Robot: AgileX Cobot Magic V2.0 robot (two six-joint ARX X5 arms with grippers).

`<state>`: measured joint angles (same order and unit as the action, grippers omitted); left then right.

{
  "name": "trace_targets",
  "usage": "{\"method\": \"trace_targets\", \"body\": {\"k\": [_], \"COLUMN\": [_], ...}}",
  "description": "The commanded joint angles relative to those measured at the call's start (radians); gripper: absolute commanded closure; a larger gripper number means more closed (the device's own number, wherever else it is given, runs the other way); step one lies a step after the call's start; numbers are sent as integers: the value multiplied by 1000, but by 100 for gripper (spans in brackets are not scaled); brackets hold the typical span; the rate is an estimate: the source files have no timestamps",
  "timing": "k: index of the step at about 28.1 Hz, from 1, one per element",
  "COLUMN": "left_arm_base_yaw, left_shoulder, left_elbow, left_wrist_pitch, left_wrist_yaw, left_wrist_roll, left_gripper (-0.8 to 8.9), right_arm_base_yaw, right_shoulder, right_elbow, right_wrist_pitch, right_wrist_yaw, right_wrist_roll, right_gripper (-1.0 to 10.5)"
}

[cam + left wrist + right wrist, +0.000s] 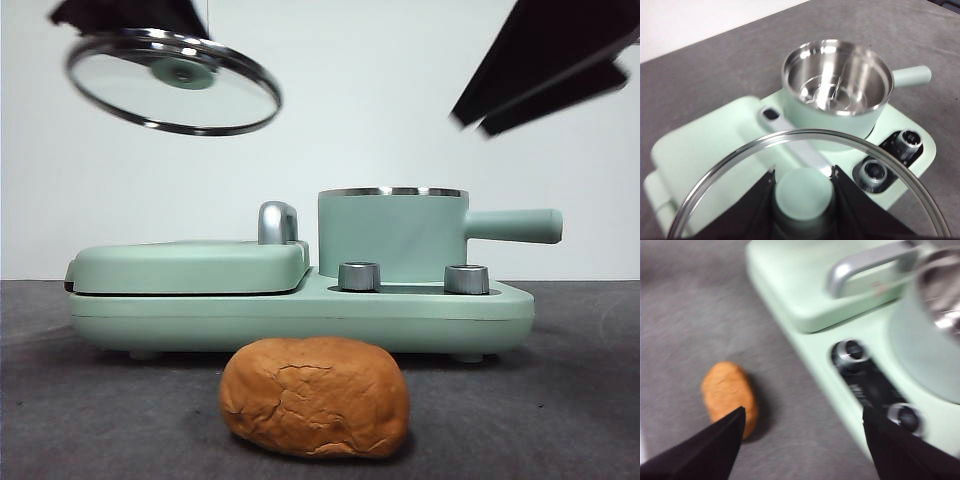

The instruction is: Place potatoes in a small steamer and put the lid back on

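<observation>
The bread roll (315, 397) lies on the grey table in front of the appliance; it also shows in the right wrist view (729, 392). The small steamer (392, 235) stands uncovered on the right of the base, its steel inside empty (836, 80). My left gripper (803, 187) is shut on the lid's mint-green knob (802, 192) and holds the glass lid (175, 85) tilted high at the upper left, over the griddle cover. My right gripper (802, 437) is open and empty, high at the upper right (540, 75), above the table beside the bread roll.
The mint-green appliance base (300, 315) carries a flat griddle cover (190, 265) with a chrome handle (277, 222) on the left and two steel knobs (360, 276) at the front. Grey table lies around it.
</observation>
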<state>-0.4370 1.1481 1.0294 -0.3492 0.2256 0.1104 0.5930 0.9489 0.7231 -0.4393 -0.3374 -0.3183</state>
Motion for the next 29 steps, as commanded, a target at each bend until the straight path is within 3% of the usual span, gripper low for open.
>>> {"method": "trace_targets", "body": {"k": [1, 10, 20, 24, 29], "left_arm_base_yaw": [14, 77, 118, 118, 118], "left_shoulder": [-68, -203, -222, -222, -222], "left_elbow": [-31, -55, -55, -55, -55], "left_wrist_pitch": [20, -79, -87, -88, -97], "left_wrist_yaw": [-4, -47, -47, -47, -47], "left_wrist_roll": [-35, -44, -44, -41, -40], "left_gripper": [798, 799, 799, 799, 799], "right_arm_base_yaw": [58, 183, 283, 311, 326], "right_shoulder": [74, 282, 446, 500, 541], "right_elbow": [18, 18, 18, 18, 18], "right_wrist_pitch": [28, 121, 187, 206, 203], "right_wrist_yaw": [-2, -3, 0, 80, 111], "right_wrist_roll": [-12, -12, -12, -11, -11], "right_gripper": [566, 566, 550, 557, 702]}}
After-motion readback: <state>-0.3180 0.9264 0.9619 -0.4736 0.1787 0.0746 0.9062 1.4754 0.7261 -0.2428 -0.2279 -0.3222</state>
